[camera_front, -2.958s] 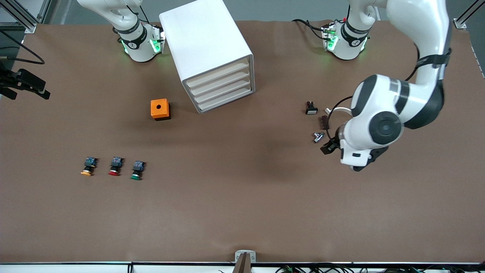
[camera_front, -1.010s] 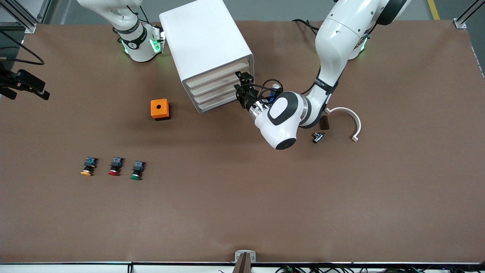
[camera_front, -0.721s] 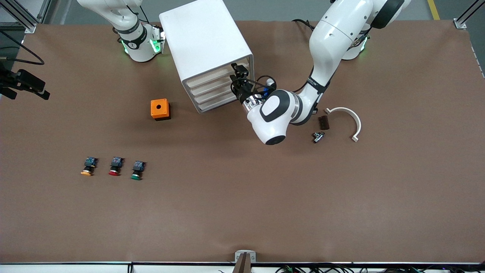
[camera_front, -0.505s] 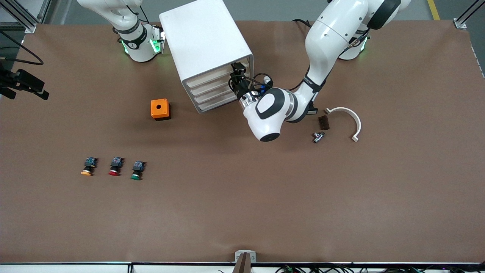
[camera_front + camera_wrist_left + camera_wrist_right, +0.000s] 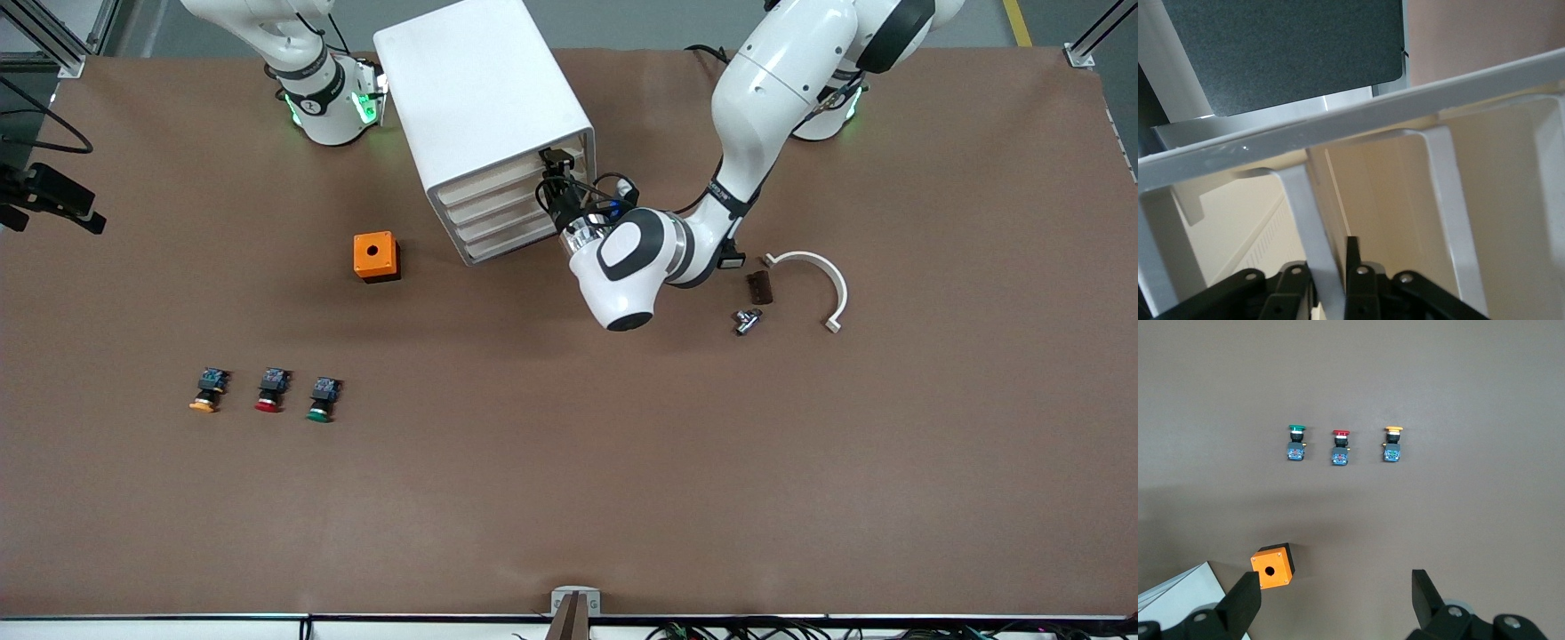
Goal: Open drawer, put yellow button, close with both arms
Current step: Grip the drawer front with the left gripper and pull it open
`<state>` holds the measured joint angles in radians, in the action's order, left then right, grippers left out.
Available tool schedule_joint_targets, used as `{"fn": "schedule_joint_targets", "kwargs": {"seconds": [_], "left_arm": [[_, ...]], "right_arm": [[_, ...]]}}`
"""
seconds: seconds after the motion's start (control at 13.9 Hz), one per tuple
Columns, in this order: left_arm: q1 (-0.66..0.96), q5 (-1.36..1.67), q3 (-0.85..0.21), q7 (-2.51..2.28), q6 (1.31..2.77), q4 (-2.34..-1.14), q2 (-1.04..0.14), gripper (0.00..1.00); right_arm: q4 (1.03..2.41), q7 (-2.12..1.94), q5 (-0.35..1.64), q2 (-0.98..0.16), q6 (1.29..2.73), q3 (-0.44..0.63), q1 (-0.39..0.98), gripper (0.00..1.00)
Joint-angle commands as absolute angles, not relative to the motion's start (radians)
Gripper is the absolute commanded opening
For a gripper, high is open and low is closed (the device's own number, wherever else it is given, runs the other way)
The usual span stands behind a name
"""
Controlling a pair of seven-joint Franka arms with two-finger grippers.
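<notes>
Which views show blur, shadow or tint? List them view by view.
Front view: even light, soft shadow beneath the left hand at the drawer. Left wrist view: very close, drawer ribs soft and cream-tinted. Right wrist view: sharp; the right hand hangs open above the table, the yellow button crisp.

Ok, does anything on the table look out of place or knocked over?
Nothing stands out. The yellow button lies in a neat row with the red button and green button. The left pincer is at the drawer; the right pincer waits.
</notes>
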<state>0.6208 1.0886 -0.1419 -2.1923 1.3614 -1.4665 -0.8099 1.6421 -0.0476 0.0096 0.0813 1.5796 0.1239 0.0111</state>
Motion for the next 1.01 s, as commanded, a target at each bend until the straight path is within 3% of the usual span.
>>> {"fn": "schedule_joint_targets", "kwargs": {"seconds": [0.0, 0.94], "left_arm": [[0.607, 1.111, -0.143, -2.249, 1.365, -1.465, -0.819, 0.11], [0.431, 1.155, -0.141, -2.249, 1.365, -1.459, -0.831, 0.13]], "right_arm": [[1.623, -0.046, -0.003, 0.075, 1.568, 0.114, -0.003, 1.00], [1.606, -0.147, -0.037, -0.061, 1.658, 0.114, -0.063, 1.00]]}}
